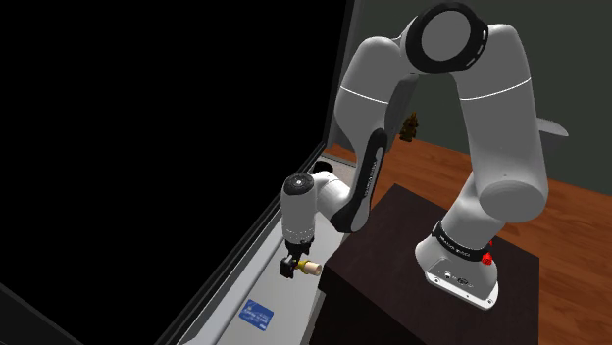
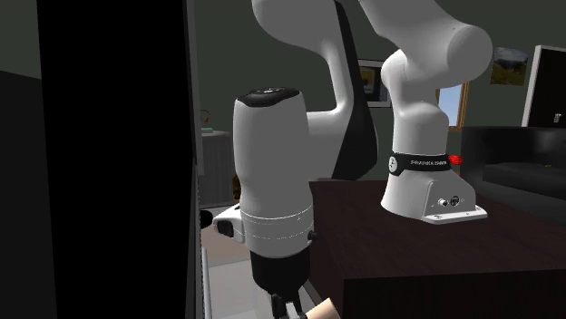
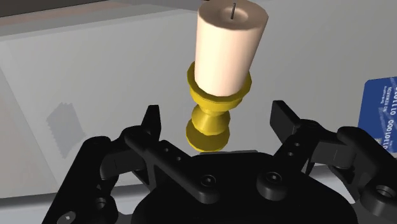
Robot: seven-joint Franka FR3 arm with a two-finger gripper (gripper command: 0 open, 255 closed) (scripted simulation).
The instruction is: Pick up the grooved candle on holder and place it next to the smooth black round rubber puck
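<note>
A cream candle [image 3: 229, 44] with a dark wick sits in a golden holder [image 3: 210, 121]. It lies between my gripper's [image 3: 217, 119] two black fingers [image 3: 151, 121], which are apart and do not touch it. The candle is on its side. A dark flat edge shows just under the holder's foot; I cannot tell what it is. In the shoulder view the gripper [image 1: 291, 267] hangs low over the pale grey surface [image 1: 235, 284], with the candle [image 1: 311, 266] right beside its tips. The second exterior view shows the gripper [image 2: 283, 304] near the bottom edge, with the candle [image 2: 324, 310] beside it.
A blue card [image 1: 257, 314] lies on the grey surface close to the gripper, also the blue card [image 3: 380, 114] beside one finger. The dark stand box [image 1: 392, 255] rises right next to the hand. A large black area [image 1: 147, 147] spans the shoulder view's left.
</note>
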